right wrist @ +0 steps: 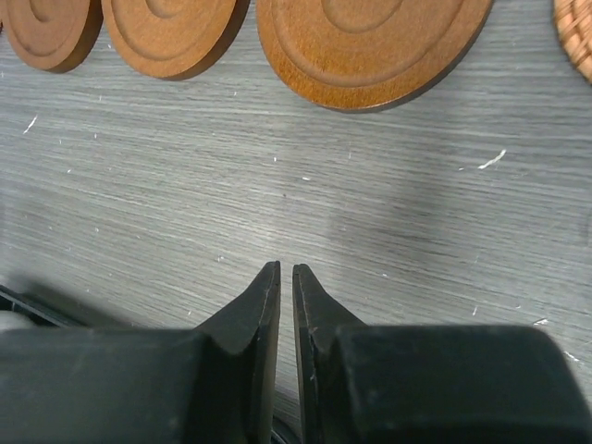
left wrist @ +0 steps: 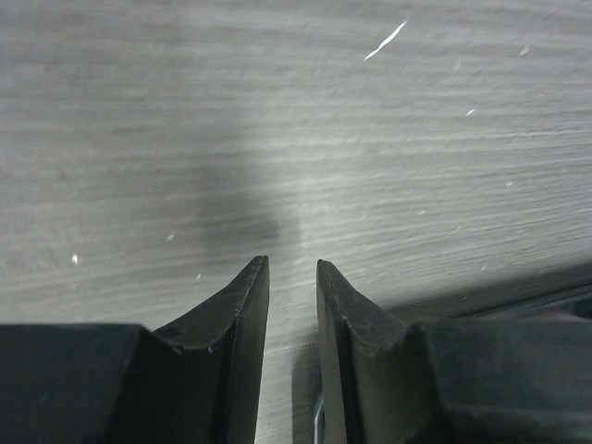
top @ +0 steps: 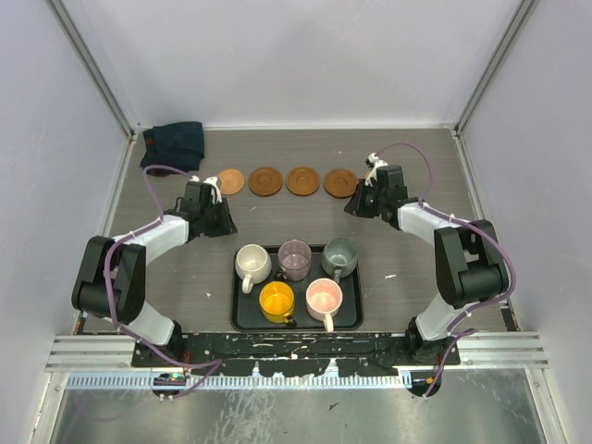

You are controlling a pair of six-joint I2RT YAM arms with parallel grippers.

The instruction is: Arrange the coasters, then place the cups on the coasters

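Your right gripper [right wrist: 286, 268] sits low over the table [right wrist: 277, 185] with its jaws all but closed, only a thin slit between them and nothing in it. Ahead of its tips, and not touching them, lies the nearest coaster [right wrist: 370, 42], with two more brown discs further along to one side. A woven edge shows at the frame border on the other side; you cannot tell what it is. Your left gripper [left wrist: 292, 264] is also low over bare table, its jaws a little further apart, a narrow gap with nothing held. In the top view, four coasters [top: 302, 180] form a row running between the two grippers. The lightest is near the left gripper and the darkest is just beside the right one. The cups [top: 295, 259] stand together on the black tray [top: 242, 319], between both grippers and back toward the arm bases: cream, mauve and grey-green in one line, yellow and pink behind them. None of them is on a coaster. A dark cloth [top: 176, 143] lies beyond the left gripper, in the far corner.
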